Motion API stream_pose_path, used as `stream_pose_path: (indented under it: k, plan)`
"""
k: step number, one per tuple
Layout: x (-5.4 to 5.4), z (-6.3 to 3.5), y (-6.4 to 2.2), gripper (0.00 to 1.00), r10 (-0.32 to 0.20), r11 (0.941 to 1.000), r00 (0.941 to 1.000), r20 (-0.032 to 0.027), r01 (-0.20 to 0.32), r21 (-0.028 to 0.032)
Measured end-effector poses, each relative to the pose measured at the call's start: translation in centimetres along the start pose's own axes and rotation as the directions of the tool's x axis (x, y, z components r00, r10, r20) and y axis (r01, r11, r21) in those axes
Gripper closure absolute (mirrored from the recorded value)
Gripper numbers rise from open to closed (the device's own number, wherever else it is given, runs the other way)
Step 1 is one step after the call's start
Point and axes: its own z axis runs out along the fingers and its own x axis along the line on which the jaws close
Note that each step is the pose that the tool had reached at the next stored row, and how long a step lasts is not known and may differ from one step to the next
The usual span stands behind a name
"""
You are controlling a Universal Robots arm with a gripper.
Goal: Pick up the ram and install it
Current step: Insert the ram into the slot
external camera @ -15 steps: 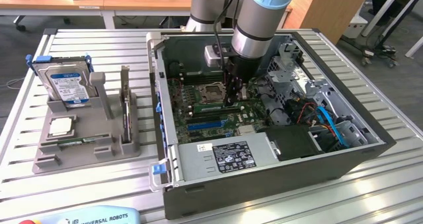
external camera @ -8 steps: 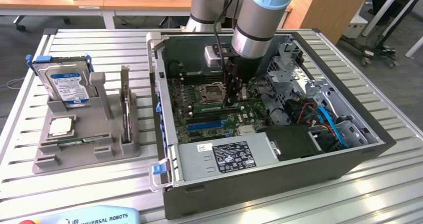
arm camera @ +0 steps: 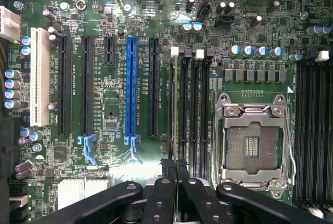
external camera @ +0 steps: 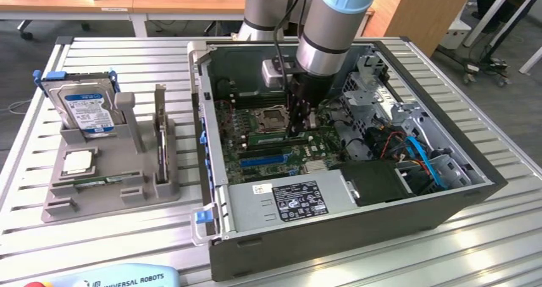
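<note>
**A:** The end effector (external camera: 298, 129): where does it stand, seen from off the arm?

**B:** Deep inside the open computer case (external camera: 339, 233), tip down at the motherboard (external camera: 292, 152), just beside the processor socket (external camera: 271, 117). The case lies on the slatted surface (external camera: 127, 236). The grey holder (external camera: 110, 192) with the hard drive (external camera: 85, 106) is well apart, toward the exterior view's left. A green strip (external camera: 91, 181) lies in its front groove, too small to say what it is.

**A:** And from the wrist?

**B:** The end effector (arm camera: 174, 168) is clenched, its fingertips (arm camera: 165, 169) nearly meeting on a thin dark edge. I take that edge for the ram (arm camera: 174, 130), seen edge-on, though I can't be sure. It runs straight away from the fingertips over the outermost of four memory slots (arm camera: 191, 115), the one farthest from the processor socket (arm camera: 253, 143) and nearest the black expansion slot (arm camera: 153, 86).

**A:** So which relation matters?

**B:** The stick's long axis lies along that slot, directly under the grip rather than off to a side. I cannot tell whether it is seated or just above the slot
</note>
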Motion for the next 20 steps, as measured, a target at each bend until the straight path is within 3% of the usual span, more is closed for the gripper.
stream_pose_path:
  k: [14, 19, 20]
  plan:
    - [0.01, 0.30, -0.01, 0.88, 0.000, 1.0000, 1.0000, 0.0001, 0.000, 0.0000]
    - [0.01, 0.30, -0.01, 0.69, 0.000, 1.0000, 1.0000, 0.0000, 0.000, 0.0000]
    - [0.01, 0.30, -0.01, 0.69, 0.000, 1.0000, 1.0000, 0.0000, 0.000, -0.0001]
